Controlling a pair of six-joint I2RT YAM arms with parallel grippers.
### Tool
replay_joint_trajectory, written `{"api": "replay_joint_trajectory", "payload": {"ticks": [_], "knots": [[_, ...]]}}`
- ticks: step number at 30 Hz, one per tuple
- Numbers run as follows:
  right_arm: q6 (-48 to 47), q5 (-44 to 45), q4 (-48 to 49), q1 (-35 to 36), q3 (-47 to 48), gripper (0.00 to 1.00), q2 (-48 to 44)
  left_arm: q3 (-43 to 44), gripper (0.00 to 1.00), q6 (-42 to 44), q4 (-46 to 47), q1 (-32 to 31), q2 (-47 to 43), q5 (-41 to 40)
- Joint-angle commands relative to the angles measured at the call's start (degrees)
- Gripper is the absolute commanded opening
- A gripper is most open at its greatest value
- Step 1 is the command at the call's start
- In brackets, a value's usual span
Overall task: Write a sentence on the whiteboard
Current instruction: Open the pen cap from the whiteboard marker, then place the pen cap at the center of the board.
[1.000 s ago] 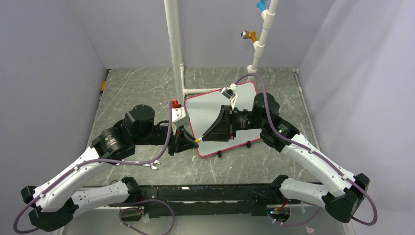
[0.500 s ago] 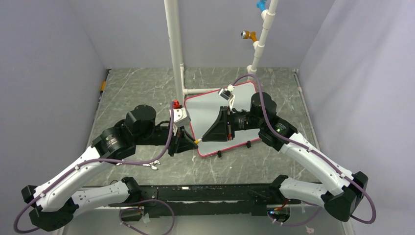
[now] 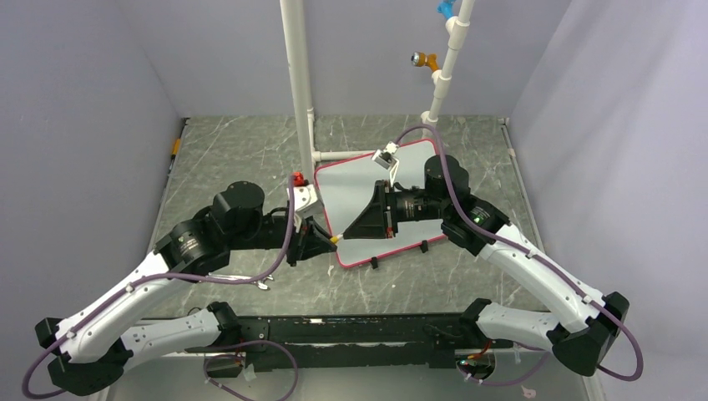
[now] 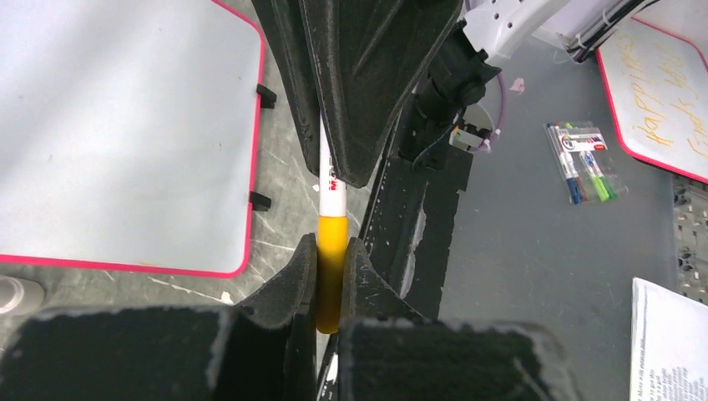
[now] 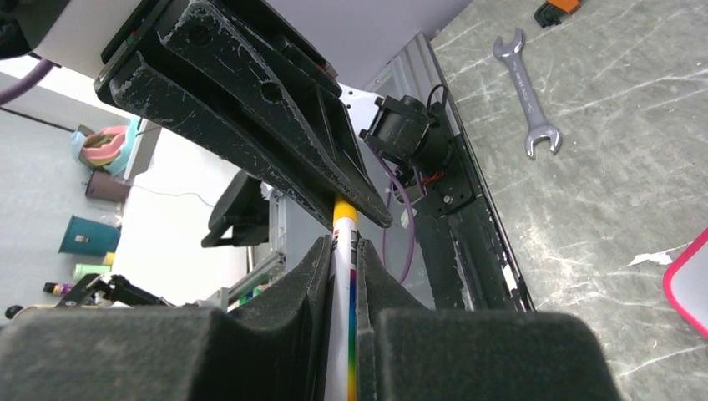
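Left end effector (image 4: 331, 251) clamps the cap (image 4: 331, 280), right end effector (image 5: 344, 251) the barrel (image 4: 331, 180), at the whiteboard's (image 3: 351, 188) seven o'clock: a skewed pull could drop the marker (image 5: 341, 326).

Wrench (image 5: 526, 92) on marble table (image 3: 242, 159); white pipes (image 3: 296, 75) behind; marker pack (image 4: 583, 161) on grey bench top.

A: What are the walls (image 3: 92, 92) like?
B: Plain and pale purple-grey, on three sides.
A: And the table (image 3: 242, 150)?
B: Dark grey-green stone look, with thin white lines. Two white pipes (image 3: 299, 83) stand at the back. The light is soft.
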Motion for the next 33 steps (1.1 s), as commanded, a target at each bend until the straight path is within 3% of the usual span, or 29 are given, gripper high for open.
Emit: {"api": "replay_joint_trajectory", "payload": {"ticks": [1,11,15,20,25,29,33], "knots": [[1.42,5.01,-5.45,-1.61,3.43,0.0,-1.03,-2.0,0.0,0.88,0.9,-0.04,-4.26,-5.09],[1.46,2.14,-10.15,-10.98,1.84,0.0,-4.3,-10.23,0.0,-1.46,1.54,-0.02,-11.54,-13.28],[0.91,3.18,-11.34,-12.34,1.39,0.0,-5.62,-12.44,0.0,-4.68,1.35,-0.04,-13.74,-21.89],[-0.99,9.85,-13.92,-12.38,0.28,0.0,-7.72,-16.83,0.0,-12.93,0.55,-0.02,-14.85,-34.72],[-2.41,18.76,-15.02,-12.33,-2.25,0.0,-9.72,-22.92,0.01,-27.39,-2.77,0.29,-11.96,-50.6],[-3.88,21.98,-16.36,-12.31,-2.73,0.0,-9.94,-28.4,0.06,-33.94,-1.55,1.27,-8.87,-54.68],[-4.57,23.91,-17.07,-12.32,-3.12,0.0,-10.77,-34.27,0.1,-36.72,2.78,4.1,-5.8,-52.76]]}}
